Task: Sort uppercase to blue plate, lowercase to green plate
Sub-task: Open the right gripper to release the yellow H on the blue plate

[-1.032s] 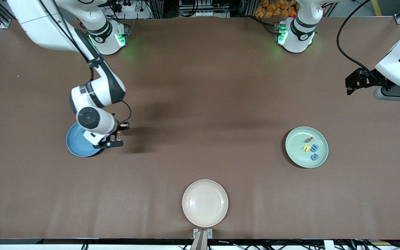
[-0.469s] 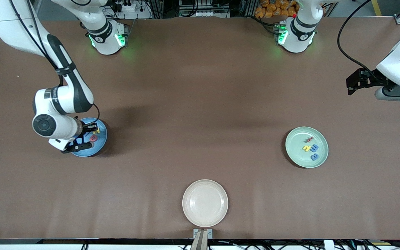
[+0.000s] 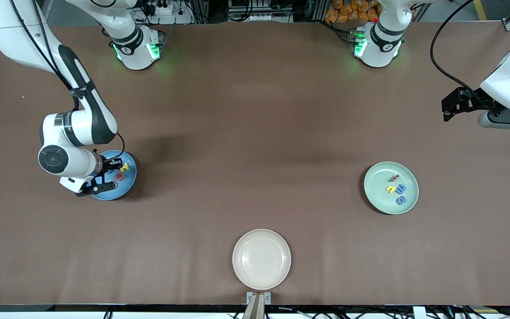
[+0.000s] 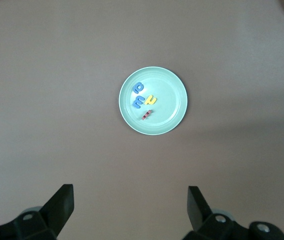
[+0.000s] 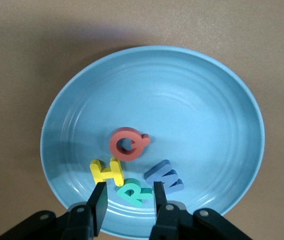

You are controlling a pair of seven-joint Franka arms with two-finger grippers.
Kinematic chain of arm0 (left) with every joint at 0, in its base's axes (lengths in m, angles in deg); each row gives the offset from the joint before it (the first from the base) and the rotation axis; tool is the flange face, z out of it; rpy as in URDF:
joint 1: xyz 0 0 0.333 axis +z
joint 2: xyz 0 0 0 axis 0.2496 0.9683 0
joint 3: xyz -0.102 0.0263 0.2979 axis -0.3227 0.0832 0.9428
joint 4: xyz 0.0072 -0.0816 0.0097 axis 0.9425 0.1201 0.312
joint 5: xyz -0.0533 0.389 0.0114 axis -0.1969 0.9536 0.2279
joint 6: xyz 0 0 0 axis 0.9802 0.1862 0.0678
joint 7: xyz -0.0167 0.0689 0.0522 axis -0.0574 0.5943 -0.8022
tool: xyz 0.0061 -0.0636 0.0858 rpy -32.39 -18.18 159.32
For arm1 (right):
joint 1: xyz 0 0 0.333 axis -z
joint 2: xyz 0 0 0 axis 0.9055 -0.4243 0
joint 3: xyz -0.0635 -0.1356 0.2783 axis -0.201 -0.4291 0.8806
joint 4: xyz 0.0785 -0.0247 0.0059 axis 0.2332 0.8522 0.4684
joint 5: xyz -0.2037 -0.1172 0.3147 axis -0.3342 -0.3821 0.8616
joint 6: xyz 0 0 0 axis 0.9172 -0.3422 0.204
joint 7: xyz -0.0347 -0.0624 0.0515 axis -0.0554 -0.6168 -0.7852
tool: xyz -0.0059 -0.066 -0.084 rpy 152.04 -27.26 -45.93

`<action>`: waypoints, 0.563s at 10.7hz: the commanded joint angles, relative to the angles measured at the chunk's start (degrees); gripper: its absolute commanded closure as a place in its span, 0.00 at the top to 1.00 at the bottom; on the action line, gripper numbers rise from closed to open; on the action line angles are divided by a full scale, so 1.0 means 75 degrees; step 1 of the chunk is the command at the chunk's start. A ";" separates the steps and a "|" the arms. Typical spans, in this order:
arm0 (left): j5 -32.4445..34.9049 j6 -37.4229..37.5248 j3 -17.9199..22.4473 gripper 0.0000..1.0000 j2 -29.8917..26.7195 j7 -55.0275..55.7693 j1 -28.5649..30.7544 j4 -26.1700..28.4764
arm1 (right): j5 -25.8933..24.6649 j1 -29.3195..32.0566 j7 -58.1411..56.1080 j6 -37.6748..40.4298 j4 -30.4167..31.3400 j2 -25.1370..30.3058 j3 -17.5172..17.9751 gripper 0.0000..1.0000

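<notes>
Reading Q (image 5: 126, 142), H (image 5: 105, 171), R (image 5: 132, 192) and M (image 5: 164, 177), four foam capital letters lie in the round sky-blue plate (image 5: 207, 100), the teal R between the right hand's (image 5: 126, 206) parted fingers. At the frame's right, the left hand (image 4: 130, 206) waits open, high above the pale mint-green plate (image 4: 174, 85) holding four small foam lowercase letters (image 4: 145, 101).

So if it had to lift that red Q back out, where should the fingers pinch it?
Probably from straight above, across the ring of the red Q, away from its tail. It lies flat in the blue plate, with bare plate on most sides; the yellow H lies close by.
</notes>
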 commanded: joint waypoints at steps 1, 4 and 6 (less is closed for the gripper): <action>-0.0177 0.0084 0.0031 1.00 0.0005 -0.0081 -0.0007 -0.0059 | 0.0132 0.0020 -0.0011 0.0158 0.0011 0.0196 0.0043 0.61; -0.0177 0.0084 0.0031 1.00 0.0005 -0.0081 -0.0007 -0.0059 | 0.0716 -0.0062 -0.0011 0.2003 -0.0888 0.0629 0.0066 0.91; -0.0177 0.0084 0.0031 1.00 0.0005 -0.0081 -0.0007 -0.0059 | 0.1044 -0.0086 0.0012 0.3282 -0.1708 0.1027 0.0067 0.91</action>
